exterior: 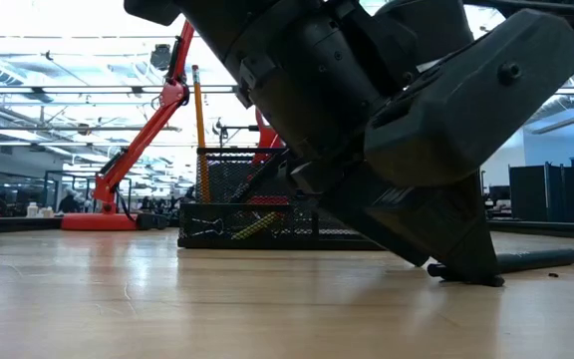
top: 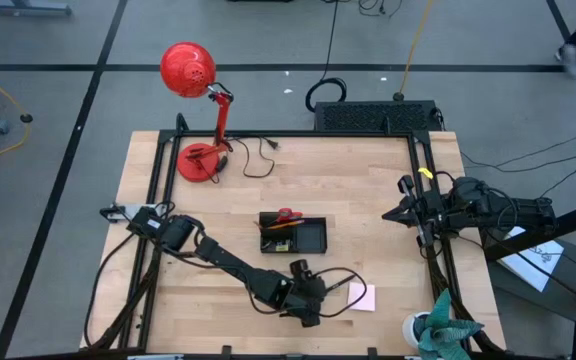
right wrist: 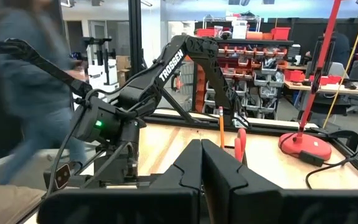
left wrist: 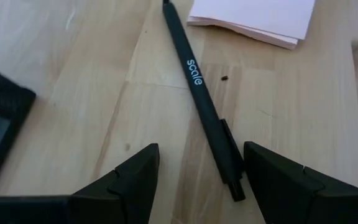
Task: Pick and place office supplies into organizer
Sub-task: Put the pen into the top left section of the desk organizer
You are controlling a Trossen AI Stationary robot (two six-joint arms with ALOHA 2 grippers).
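A black pen (left wrist: pixel 199 87) lies flat on the wooden table, its far tip beside the pink sticky-note pad (left wrist: pixel 253 18). My left gripper (left wrist: pixel 197 168) is open and tipped down over the pen's clip end. One finger stands on each side of that end, and the pen lies nearer one finger. The low view shows the pen (exterior: pixel 536 261) lying just past the gripper. The black mesh organizer (top: pixel 293 233) stands mid-table and holds red-handled scissors (top: pixel 288 214) and an upright orange pencil (exterior: pixel 199 110). My right gripper (top: pixel 393 213) waits shut at the table's right side.
A red desk lamp (top: pixel 198 110) stands at the far left corner, and a larger black box with cables (top: pixel 373 115) sits behind the far edge. A teal object (top: pixel 443 330) sits at the near right corner. A person (right wrist: pixel 23 81) moves beyond the table.
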